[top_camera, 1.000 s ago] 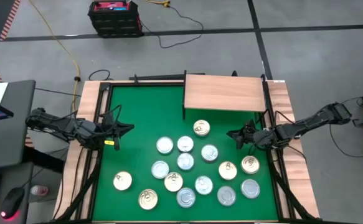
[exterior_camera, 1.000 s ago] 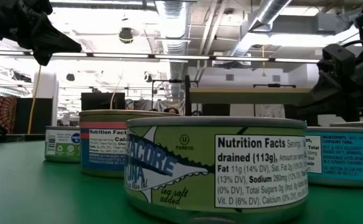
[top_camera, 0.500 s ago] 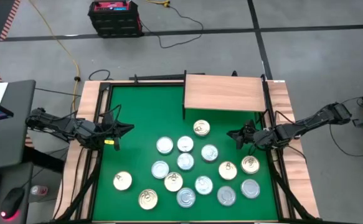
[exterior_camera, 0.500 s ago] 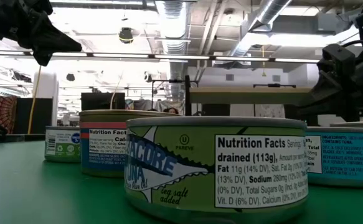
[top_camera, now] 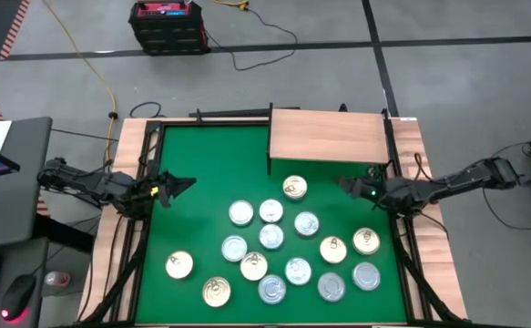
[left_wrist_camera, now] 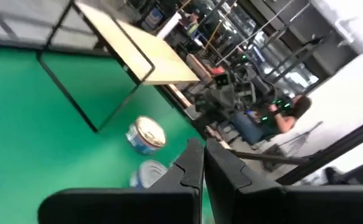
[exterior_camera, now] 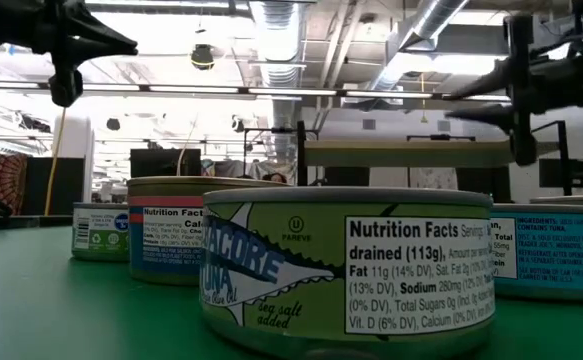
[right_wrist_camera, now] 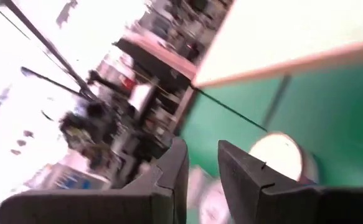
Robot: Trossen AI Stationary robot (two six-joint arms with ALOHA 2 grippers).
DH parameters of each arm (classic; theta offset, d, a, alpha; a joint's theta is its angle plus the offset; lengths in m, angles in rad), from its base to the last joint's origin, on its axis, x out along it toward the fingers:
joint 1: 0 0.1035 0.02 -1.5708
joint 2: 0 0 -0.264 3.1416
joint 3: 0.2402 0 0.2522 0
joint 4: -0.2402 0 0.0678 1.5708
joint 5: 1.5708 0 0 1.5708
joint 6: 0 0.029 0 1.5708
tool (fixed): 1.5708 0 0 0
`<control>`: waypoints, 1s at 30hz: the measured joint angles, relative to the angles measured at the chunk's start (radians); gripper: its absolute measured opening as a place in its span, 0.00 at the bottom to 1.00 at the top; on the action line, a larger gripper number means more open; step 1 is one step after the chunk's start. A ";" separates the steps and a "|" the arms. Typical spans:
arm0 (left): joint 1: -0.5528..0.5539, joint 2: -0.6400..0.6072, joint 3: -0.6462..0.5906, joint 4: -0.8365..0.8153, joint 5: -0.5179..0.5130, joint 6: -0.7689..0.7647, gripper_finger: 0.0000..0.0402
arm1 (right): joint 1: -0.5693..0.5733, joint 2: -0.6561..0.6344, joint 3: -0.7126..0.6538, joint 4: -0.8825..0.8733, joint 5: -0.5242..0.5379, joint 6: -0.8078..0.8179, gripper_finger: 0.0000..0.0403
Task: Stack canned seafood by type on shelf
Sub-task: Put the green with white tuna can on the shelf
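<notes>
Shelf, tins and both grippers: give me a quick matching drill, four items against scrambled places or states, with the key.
1. shelf
2. gold-lid tin
3. left gripper
4. right gripper

A. shut, near the green mat's left edge
B. empty, nothing stacked on it
C. holds nothing, just off the shelf's right front leg
D. on the mat just in front of the shelf

Pairs: 1-B, 2-D, 3-A, 4-C

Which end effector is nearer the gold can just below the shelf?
Right. The right end effector is in the air to the right of the gold can; the left end effector is across the mat, farther away.
</notes>
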 joint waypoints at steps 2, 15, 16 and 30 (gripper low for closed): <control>0.000 0.007 0.000 -0.003 -0.019 -0.067 0.01 | -0.014 0.000 0.000 0.053 -0.012 -0.072 0.28; 0.122 0.228 0.022 0.074 0.279 -0.208 0.01 | -0.084 0.441 0.489 -0.273 -0.463 -0.300 0.28; 0.144 0.260 0.029 0.075 0.325 -0.218 0.01 | -0.091 0.482 0.528 -0.292 -0.479 -0.312 0.28; 0.348 0.791 0.193 -0.122 0.612 -0.138 0.30 | -0.077 0.848 0.983 -0.683 -0.555 -0.390 0.28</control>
